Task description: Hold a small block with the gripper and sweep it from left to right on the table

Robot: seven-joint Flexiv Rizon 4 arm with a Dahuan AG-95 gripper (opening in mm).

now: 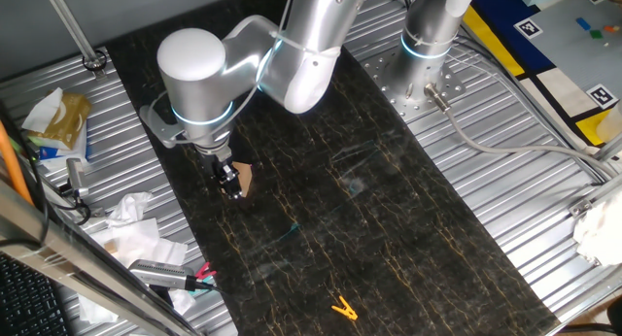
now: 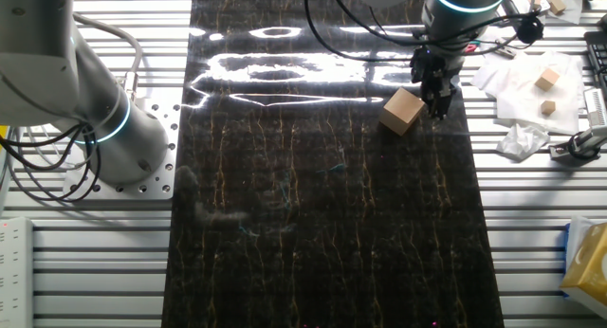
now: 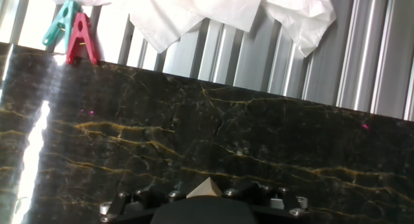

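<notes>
One small block [image 2: 402,111] at the gripper [image 2: 438,108]; two more blocks [image 2: 547,79]; three clips [image 1: 343,308]

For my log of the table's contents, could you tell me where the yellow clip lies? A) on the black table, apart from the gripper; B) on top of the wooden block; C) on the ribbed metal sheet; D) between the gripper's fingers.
A: the yellow clip lies on the black table, well apart from the gripper and block.

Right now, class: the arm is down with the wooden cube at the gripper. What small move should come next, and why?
Probably a short, low sweep rightward. The pincer looks closed on the small block, which appears to be at a tilt near one edge of the table, with open dark surface ahead. Whether the grip is firm cannot be told.
</notes>
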